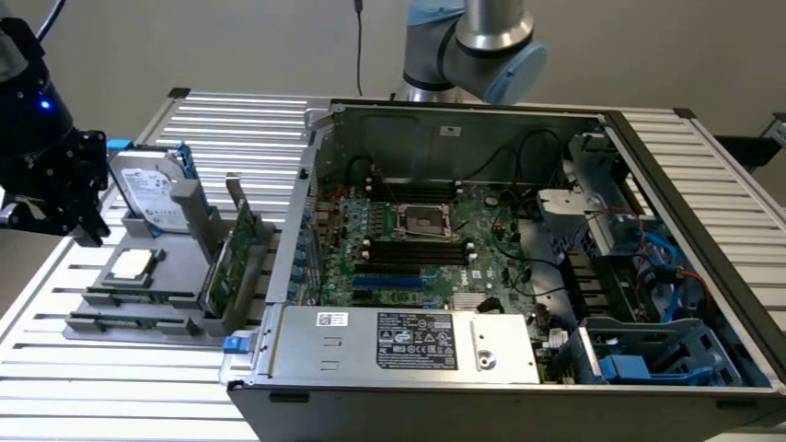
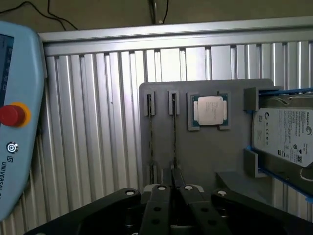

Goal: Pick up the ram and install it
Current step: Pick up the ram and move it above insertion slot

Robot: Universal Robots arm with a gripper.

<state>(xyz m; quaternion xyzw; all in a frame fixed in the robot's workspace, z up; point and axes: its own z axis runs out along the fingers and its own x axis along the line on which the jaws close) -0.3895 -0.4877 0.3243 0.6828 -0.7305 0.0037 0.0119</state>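
We see the gripper [image 2: 176, 177] hanging low over the gray holder [image 2: 210, 156] on the slatted table [image 2: 98, 122], at the exterior view's left, well apart from the open computer case [image 1: 516, 276]. It is almost fully closed. The ram [image 2: 174, 132] stands on edge in a slot of the holder, its near end below the gripper's tip. A 2nd stick [image 2: 149, 132] sits in the neighbouring slot. Also on the holder are 1 processor chip [image 2: 209, 110] and a hard drive [image 2: 283, 137] with blue rails. A teach pendant [image 2: 19, 122] lies on the table.
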